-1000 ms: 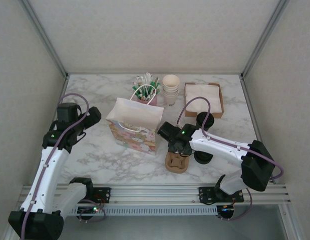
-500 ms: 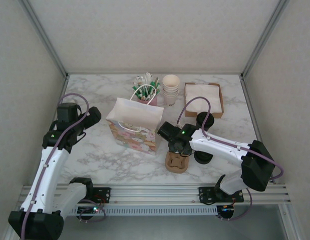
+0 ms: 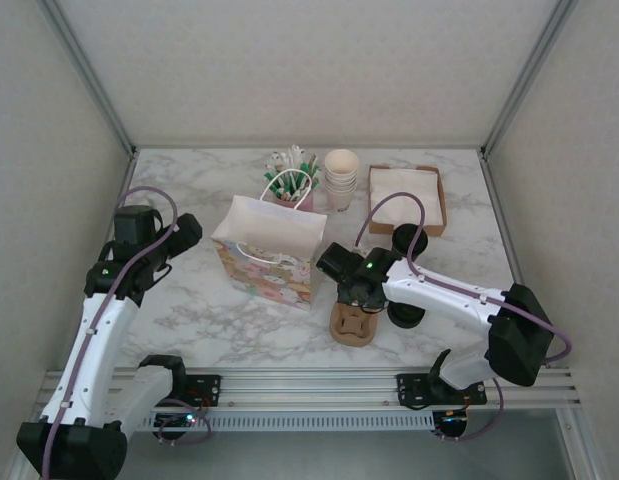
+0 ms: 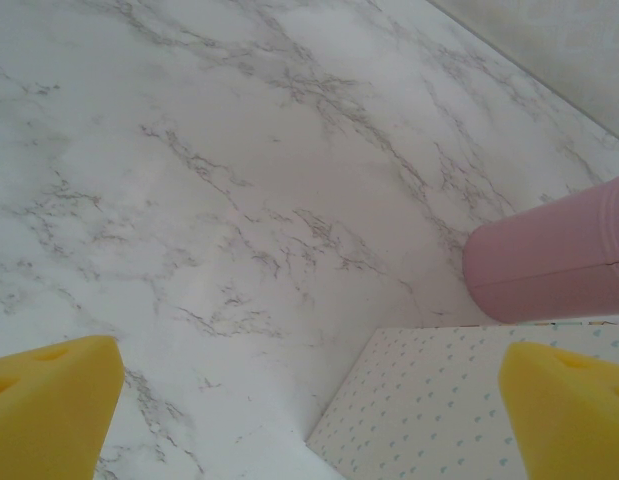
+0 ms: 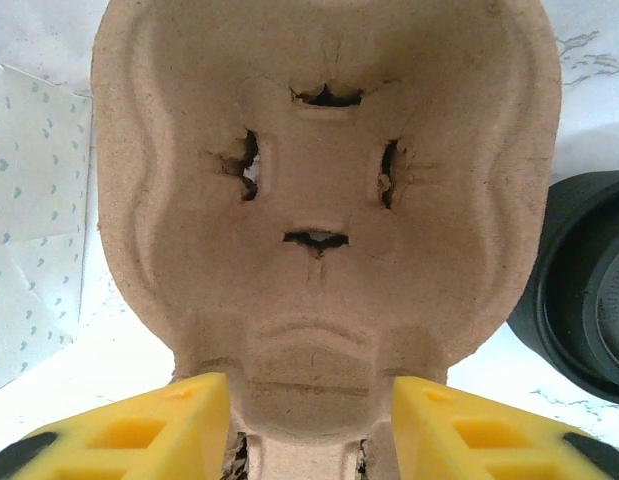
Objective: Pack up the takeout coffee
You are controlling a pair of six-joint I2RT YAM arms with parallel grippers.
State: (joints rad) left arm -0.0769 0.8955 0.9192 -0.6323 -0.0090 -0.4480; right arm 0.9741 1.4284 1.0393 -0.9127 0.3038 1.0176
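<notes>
The right pincer (image 5: 311, 410) pinches the near end of the pulp cup carrier (image 5: 324, 150), one pad on each flank, though how firmly is hard to judge this close. The takeout coffee (image 3: 409, 238) stands beyond it and to its right, untouched. Lift the carrier level and straight up, minding the paper bag (image 5: 34, 200) just left of it and the low black round item (image 5: 579, 290) just right. The left pincer (image 4: 309, 410) hangs spread wide above the tabletop (image 4: 239, 150)

black round item (image 5: 574, 285) cropped, pink cup (image 4: 554, 250) cropped
</notes>
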